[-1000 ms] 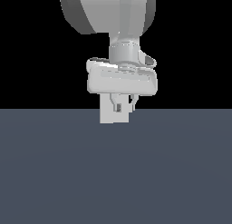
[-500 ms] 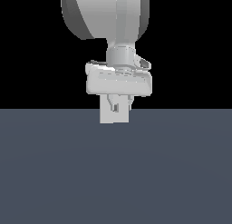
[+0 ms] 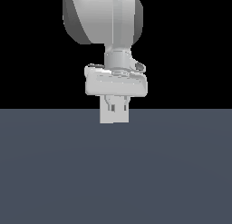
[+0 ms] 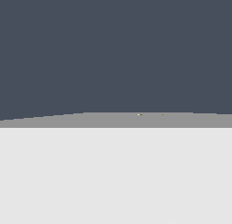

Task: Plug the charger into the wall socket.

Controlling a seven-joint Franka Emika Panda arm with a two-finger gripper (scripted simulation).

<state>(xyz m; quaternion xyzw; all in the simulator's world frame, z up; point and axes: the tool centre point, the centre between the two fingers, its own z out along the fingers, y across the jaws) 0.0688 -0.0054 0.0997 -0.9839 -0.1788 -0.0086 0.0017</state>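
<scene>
Hovering left of where it hung a second ago, the claw hides its grip state.

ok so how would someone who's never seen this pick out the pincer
In the exterior view, start at the big rounded grey arm housing at the top and follow its neck down to the wide pale crossbar. The pincer is the pair of short thin fingers hanging under it, narrower than everything above.

Surface bare near and to both sides of gripper. Wrist view: pale plate blocks close ahead, filling half the frame.
</scene>
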